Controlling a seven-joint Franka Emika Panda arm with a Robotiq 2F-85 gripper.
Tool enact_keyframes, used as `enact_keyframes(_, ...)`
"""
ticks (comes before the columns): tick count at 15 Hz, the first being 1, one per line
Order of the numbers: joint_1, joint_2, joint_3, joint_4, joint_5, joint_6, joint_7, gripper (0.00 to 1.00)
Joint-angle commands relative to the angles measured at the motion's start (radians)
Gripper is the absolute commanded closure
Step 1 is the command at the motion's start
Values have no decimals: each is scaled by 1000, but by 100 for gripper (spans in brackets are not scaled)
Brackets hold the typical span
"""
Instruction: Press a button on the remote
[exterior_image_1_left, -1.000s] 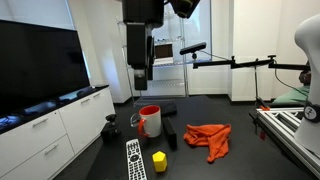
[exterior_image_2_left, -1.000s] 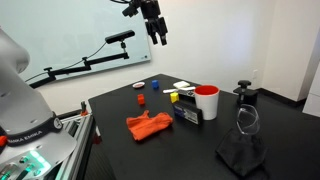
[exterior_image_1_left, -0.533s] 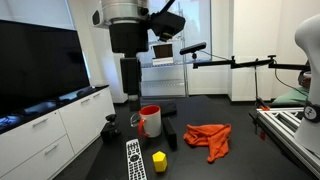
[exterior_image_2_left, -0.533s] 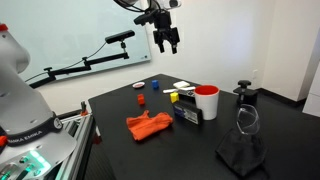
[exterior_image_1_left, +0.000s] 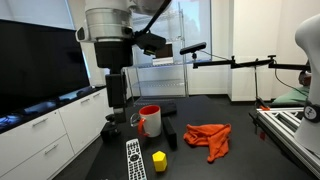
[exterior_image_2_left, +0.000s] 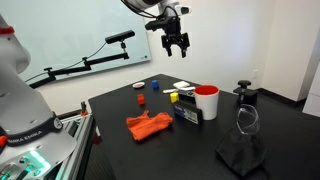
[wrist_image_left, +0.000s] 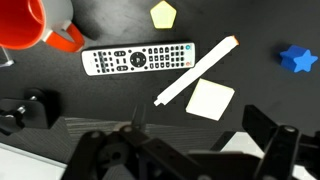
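The remote (exterior_image_1_left: 135, 160) lies flat on the black table near its front edge, long and slim with rows of small dark buttons. In the wrist view the remote (wrist_image_left: 137, 60) lies crosswise, just right of the red mug (wrist_image_left: 35, 22). My gripper (exterior_image_1_left: 114, 110) hangs high above the table, left of the mug (exterior_image_1_left: 149, 121) and well clear of the remote. It also shows in an exterior view (exterior_image_2_left: 178, 43), fingers apart and empty. In the wrist view the gripper's (wrist_image_left: 190, 152) dark fingers frame the bottom edge. I cannot pick out the remote in that exterior view.
A yellow block (exterior_image_1_left: 159, 160) sits beside the remote. An orange cloth (exterior_image_1_left: 208, 140) lies to the right. A white stick (wrist_image_left: 197, 71), a white note (wrist_image_left: 210, 99) and a blue block (wrist_image_left: 297, 59) lie near the remote. A black object (exterior_image_2_left: 243, 95) stands behind the mug.
The arm has swung sideways and lower over the last second, and the gripper has come down closer to the table. The objects on the table have not moved.
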Motion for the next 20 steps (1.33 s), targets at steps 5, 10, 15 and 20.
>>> enact_keyframes(5,2,43,3,4,-28,18,27,0)
enact_keyframes(10,12,152,-6,48,-94,107,65,0)
enact_keyframes(15,20,224,-13,96,-139,125,94,0)
enact_keyframes(20,40,259,-33,142,-188,88,140,0)
